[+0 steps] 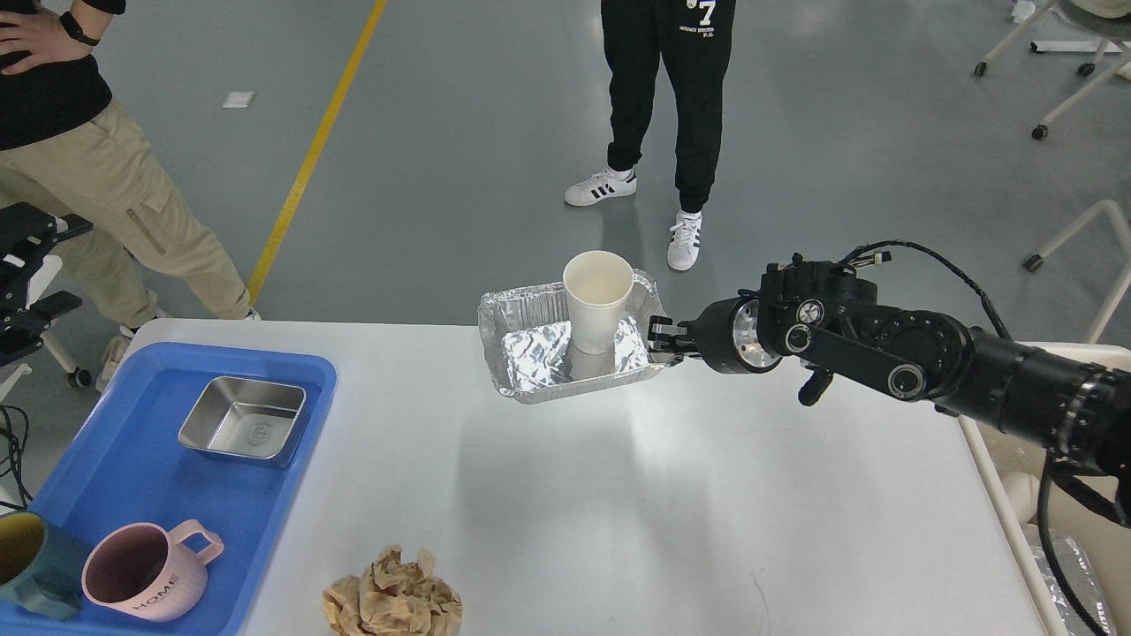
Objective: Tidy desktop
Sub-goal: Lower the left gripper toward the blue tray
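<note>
Desktop (565, 495): white, rigid, fills the lower view; landmark for all entries below. Blue tray (132, 495): on the desktop's left end, stiff plastic; carries a steel dish (243, 430), a pink mug (150, 574) and a dark cup (22, 565) at the view's edge. Foil tray (565, 349): at the desktop's far edge, apparently lifted clear of it; thin, light, likely to buckle, best taken at its rolled rim. Right gripper (664, 344): clenched on the foil tray's right rim. Paper cup (598, 300): upright inside the foil tray, light, loose, liable to topple if tilted. Crumpled brown paper (393, 596): at the desktop's near edge, soft, weightless, graspable anywhere. Left gripper: open, at the view's left edge.
</note>
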Controlling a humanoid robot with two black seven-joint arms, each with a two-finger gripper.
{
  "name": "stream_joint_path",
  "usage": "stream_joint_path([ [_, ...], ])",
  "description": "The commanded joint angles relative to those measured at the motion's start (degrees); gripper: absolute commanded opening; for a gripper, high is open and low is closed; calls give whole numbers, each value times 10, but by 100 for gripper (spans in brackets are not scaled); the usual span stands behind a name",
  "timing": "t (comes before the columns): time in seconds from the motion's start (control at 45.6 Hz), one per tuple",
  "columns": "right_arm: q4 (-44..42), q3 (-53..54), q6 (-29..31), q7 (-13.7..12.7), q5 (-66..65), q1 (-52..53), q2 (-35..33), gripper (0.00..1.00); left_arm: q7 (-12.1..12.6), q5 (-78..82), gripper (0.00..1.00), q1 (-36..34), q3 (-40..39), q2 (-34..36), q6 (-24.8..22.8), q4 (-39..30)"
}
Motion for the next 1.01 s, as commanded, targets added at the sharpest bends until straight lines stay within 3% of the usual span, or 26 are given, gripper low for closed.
stream_joint_path([
  [0.0,1,0,0,0,1,0,-6,0,0,-38,97,22,0,1,19,-24],
  [0.526,1,0,-1,0,0,-8,-7,0,-3,-40,97,168,9,93,133,-188],
  [0.724,2,0,-3,0,1,-8,-7,0,-6,-41,97,179,9,149,142,-245],
  [0.987,2,1,-4,0,1,-7,-4,0,-6,-40,97,179,2,157,143,-245],
])
